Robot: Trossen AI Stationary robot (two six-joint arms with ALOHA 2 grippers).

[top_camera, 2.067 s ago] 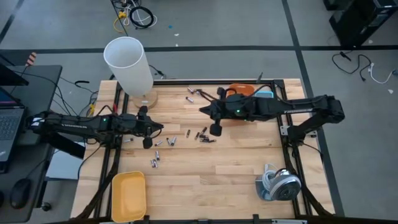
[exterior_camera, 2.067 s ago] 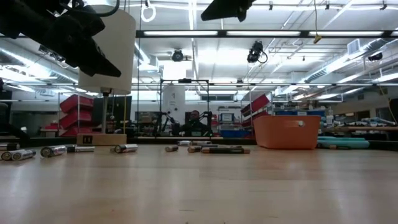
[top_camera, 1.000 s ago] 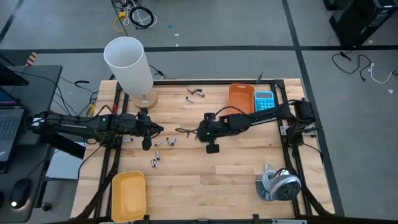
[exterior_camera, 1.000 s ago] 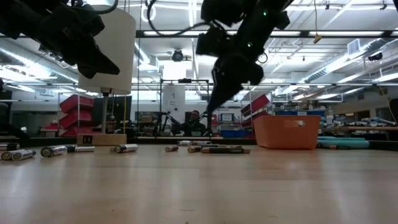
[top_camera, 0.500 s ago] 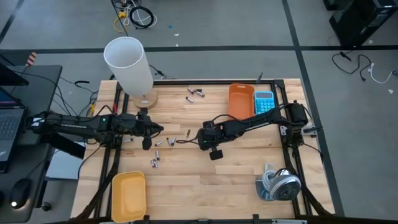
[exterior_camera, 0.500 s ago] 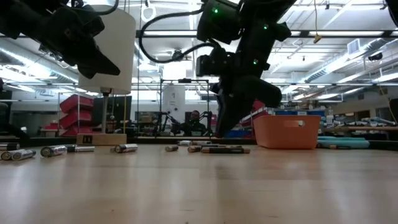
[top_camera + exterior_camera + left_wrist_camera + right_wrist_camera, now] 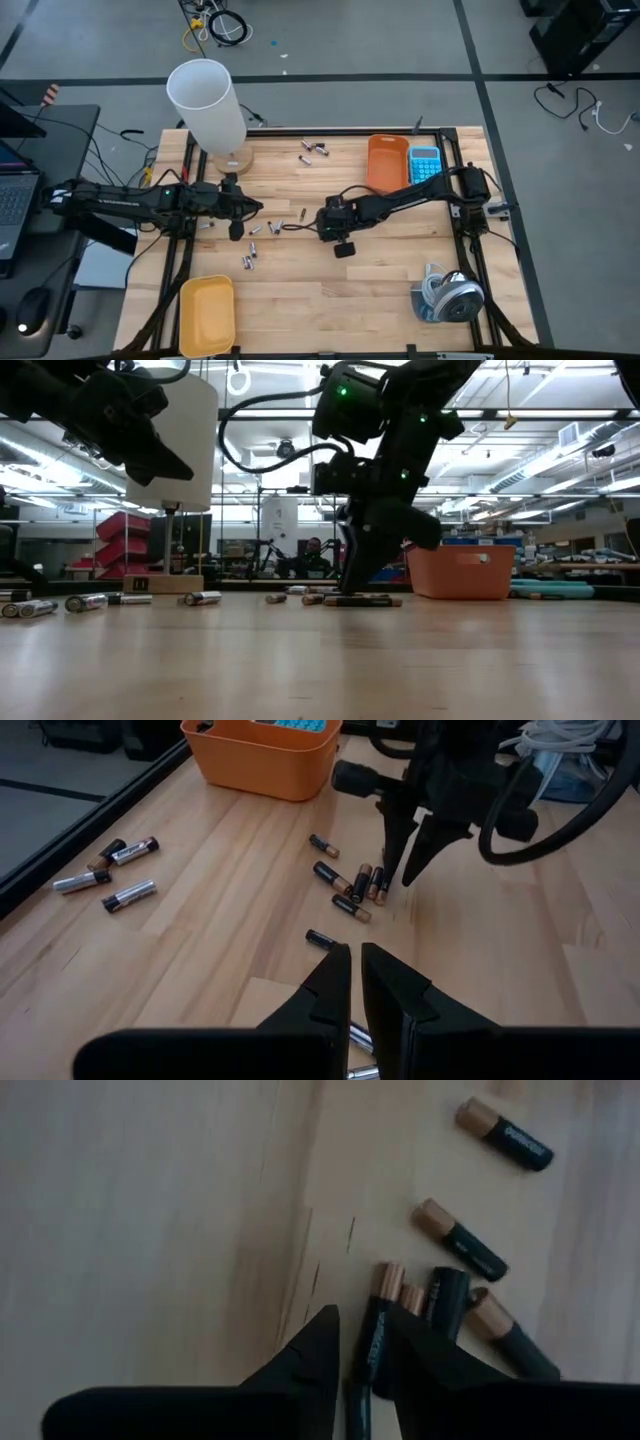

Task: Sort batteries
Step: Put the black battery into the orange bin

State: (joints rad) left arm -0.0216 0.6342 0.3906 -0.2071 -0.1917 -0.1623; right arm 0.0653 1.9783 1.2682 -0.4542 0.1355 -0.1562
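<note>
- A wooden table [image 7: 380, 280] seen from above, with two dark robot arms reaching in from either side.
- The batteries [image 7: 355, 885], small cylinders, some black with copper ends and others silver, lie scattered mid-table; a tight cluster sits at the centre, a few more near the far edge [image 7: 315, 150], others near the left arm [image 7: 250, 258].
- The right gripper [image 7: 362, 1342] is down at the central cluster, its two fingers slightly parted and straddling one black-and-copper battery [image 7: 372, 1342] that lies lengthwise between them. Whether the fingers press on it yet cannot be told.
- The left gripper [image 7: 353, 982] hovers above the table on the left side, its fingers almost together with a thin gap, holding nothing.
- An orange bin [image 7: 386, 162] stands at the far right beside a blue calculator [image 7: 425, 162]; a yellow tray [image 7: 207, 315] sits at the near left corner.
- To do this pick well, my judgement: keep the fingers centred on the one cell, close across its width, and lift straight up, since neighbouring cells touch or nearly touch it and could be dragged or rolled away.
- Pale lettering runs along the battery bodies, and the brand name Duracell can be read on one.
</note>
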